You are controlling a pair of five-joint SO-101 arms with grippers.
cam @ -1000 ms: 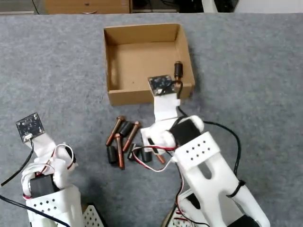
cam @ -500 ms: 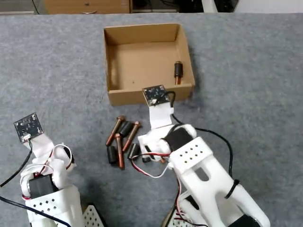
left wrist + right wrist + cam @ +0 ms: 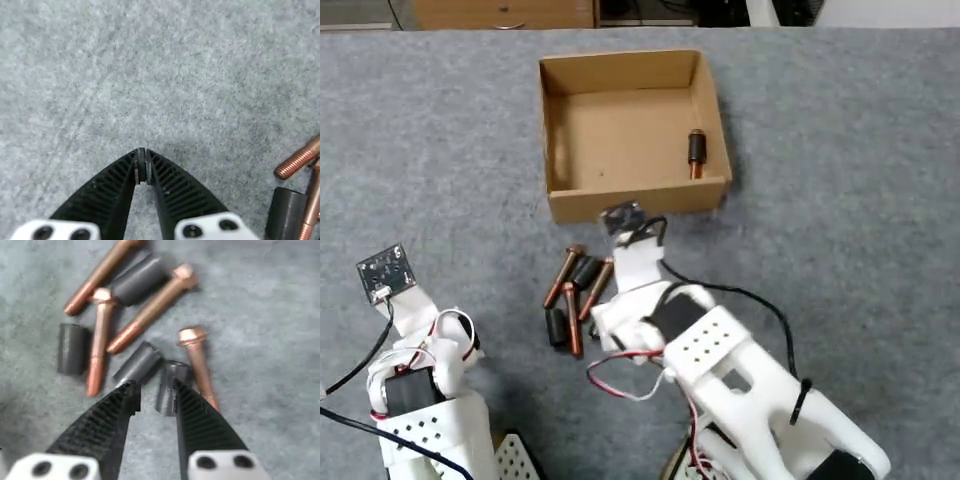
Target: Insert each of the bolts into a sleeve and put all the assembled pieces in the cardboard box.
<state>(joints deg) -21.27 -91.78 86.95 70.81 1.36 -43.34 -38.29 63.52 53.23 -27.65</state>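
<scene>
1. Already one assembled piece [image 3: 696,152], a bolt pushed through a sleeve, lies inside the cardboard box [image 3: 638,200], close to its right wall.
2. Just in front of the box, four loose bolts [image 3: 150,307] and four loose sleeves [image 3: 71,347] lie in a small heap on the grey table cover [image 3: 840,150], several of them touching.
3. Above the near side of that heap hangs the right gripper [image 3: 156,391], its jaws a little apart and holding nothing. One dark sleeve [image 3: 171,385] sits just beyond the gap between the tips. Another lies beside one fingertip, and a bolt [image 3: 197,362] lies beside the other.
4. Off to the left of the heap, the left gripper [image 3: 141,165] hangs over bare cover. Its jaws are pressed together with nothing between them. A threaded bolt end [image 3: 300,160] lies at the edge of its wrist view.
</scene>
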